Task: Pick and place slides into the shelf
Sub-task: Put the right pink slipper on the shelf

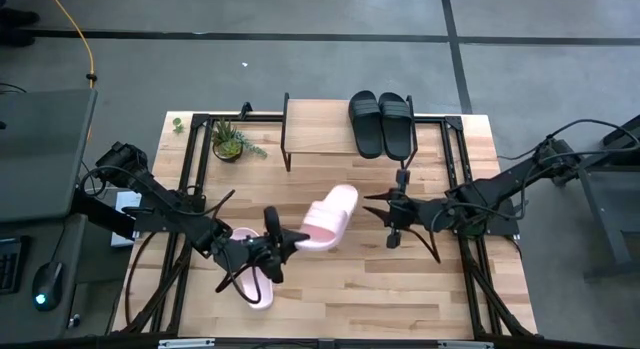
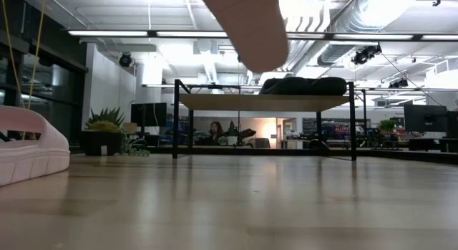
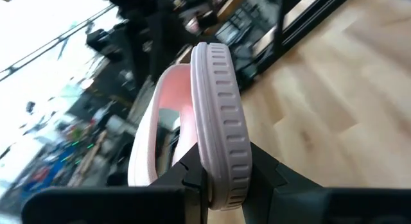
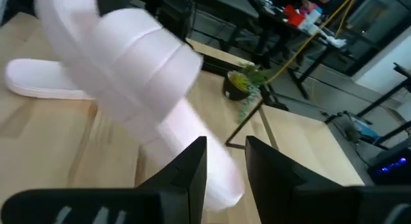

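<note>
My left gripper (image 1: 285, 239) is shut on a pale pink slide (image 1: 328, 215) and holds it in the air over the table's middle. The slide also shows at the top of the low view (image 2: 243, 28). The second pink slide (image 1: 252, 281) lies flat on the table under my left arm. Two black slides (image 1: 381, 123) rest side by side on the right part of the shelf's plank top (image 1: 318, 129). My right gripper (image 1: 388, 217) is open, just right of the lifted slide's far end, and I see no touch. In the right wrist view the lifted slide (image 4: 128, 70) fills the space ahead of the right gripper (image 4: 226, 172). My left gripper pinches the sole of the pink slide at its near end (image 3: 225, 179) between its two fingers. One finger (image 3: 192, 179) is on the strap side and the other (image 3: 266, 176) on the underside. The slide is lifted clear and sticks out ahead of the fingers, strap side up.
A small potted plant (image 1: 228, 141) stands on the table left of the shelf. Black frame rails (image 1: 455, 169) run along the table's sides. Bare wood lies between the grippers and the shelf, and the shelf's left part is bare plank.
</note>
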Tool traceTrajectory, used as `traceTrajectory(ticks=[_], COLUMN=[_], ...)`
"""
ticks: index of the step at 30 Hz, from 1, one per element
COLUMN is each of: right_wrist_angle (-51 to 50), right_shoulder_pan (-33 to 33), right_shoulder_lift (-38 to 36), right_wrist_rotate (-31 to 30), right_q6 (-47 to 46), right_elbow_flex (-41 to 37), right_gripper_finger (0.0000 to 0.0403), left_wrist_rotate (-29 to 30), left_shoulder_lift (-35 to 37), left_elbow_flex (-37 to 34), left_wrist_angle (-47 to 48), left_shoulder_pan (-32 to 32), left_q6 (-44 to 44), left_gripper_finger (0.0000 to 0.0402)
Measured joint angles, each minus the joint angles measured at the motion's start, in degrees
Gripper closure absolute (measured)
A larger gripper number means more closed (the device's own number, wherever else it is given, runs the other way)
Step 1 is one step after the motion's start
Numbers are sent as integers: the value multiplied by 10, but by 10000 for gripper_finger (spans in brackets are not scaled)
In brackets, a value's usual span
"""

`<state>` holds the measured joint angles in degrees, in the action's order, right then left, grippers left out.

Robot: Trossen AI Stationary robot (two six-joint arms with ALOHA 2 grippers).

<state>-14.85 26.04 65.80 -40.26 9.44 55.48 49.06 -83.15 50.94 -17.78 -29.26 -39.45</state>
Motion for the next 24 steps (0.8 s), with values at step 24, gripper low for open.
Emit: traceTrajectory(ticks=[24], right_wrist_angle=[-4], right_shoulder_pan=[-14], right_shoulder_lift=[0], right_wrist_rotate=[30], right_q6=[15], right_elbow_flex=[0], right_gripper_finger=[306], left_wrist_rotate=[149], left_shoulder_lift=[0], left_elbow_flex=[0], left_wrist_angle=[34], left_shoulder_pan=[34], left_q6=[-88], left_gripper_finger=[355])
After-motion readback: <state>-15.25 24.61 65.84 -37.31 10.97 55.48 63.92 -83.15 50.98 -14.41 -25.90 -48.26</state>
